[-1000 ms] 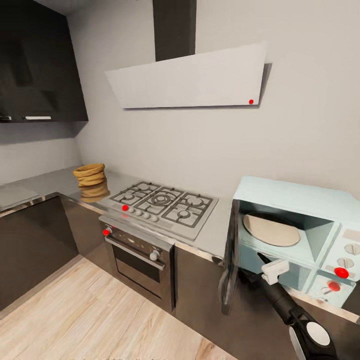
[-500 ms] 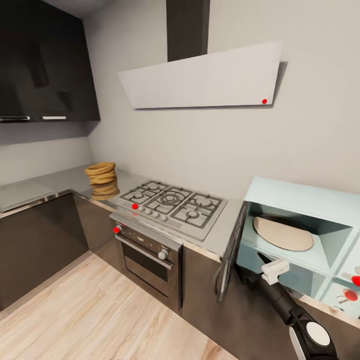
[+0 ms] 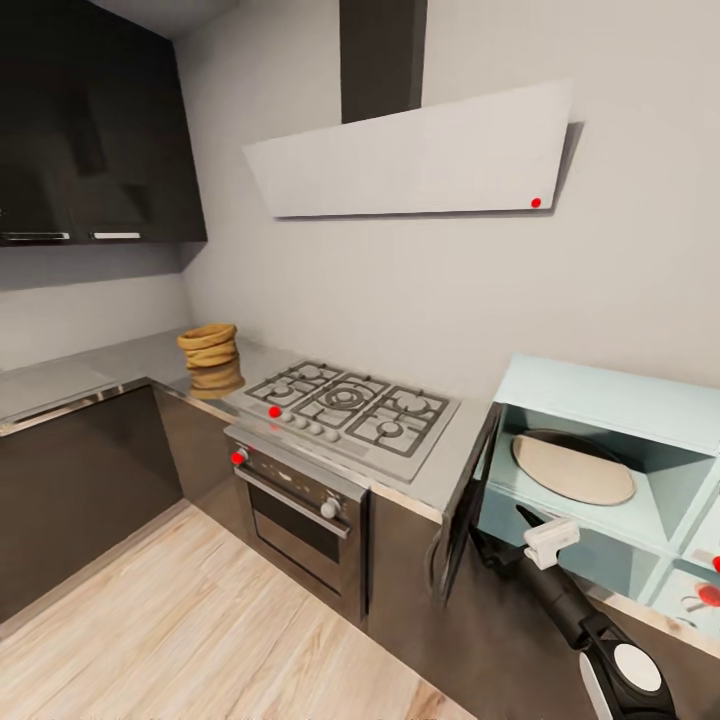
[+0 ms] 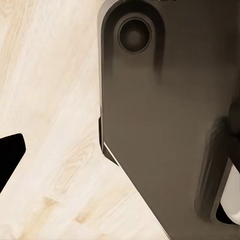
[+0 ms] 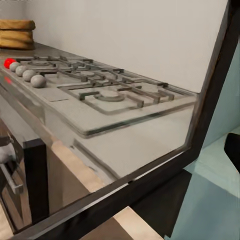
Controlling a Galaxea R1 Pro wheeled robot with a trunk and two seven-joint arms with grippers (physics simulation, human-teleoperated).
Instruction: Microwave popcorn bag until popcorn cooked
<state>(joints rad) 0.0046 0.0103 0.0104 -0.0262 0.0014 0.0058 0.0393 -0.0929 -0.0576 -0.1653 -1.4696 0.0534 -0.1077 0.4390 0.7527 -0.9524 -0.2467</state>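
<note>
Tan cloth marks our target: the bag (image 3: 209, 347) sits on the desk (image 3: 90, 372) near the corner where the two runs meet, just left of the hob (image 3: 345, 405) and close to the back wall. Through the glass of the door (image 5: 125, 150) our right wrist view shows the bag (image 5: 16, 33) again, beyond the hob (image 5: 100, 85). The microwave (image 3: 610, 470) stands at the desk's right end, well apart from the bag, with its door (image 3: 462, 510) swung wide and a pale round plate (image 3: 572, 467) inside.

Our right arm (image 3: 570, 600) reaches up toward the microwave's lower front, its white end block (image 3: 550, 542) near the open door. We cannot tell whether the right jaws are parted or pressed together, since their tips are too dark and small to read. Our left wrist view looks down on the wood floor (image 4: 45, 125) and a dark part of our own body (image 4: 165, 115); one dark finger (image 4: 10, 155) shows at the edge, so the left jaws' state is also beyond telling.

We judge the bag not yet fetched. The risks from here: the open door juts into our path, so pulling the right arm back carelessly could knock it or swing it shut; the slumped sack could fold or tip and spill its kernels if pinched by the rim alone.
</note>
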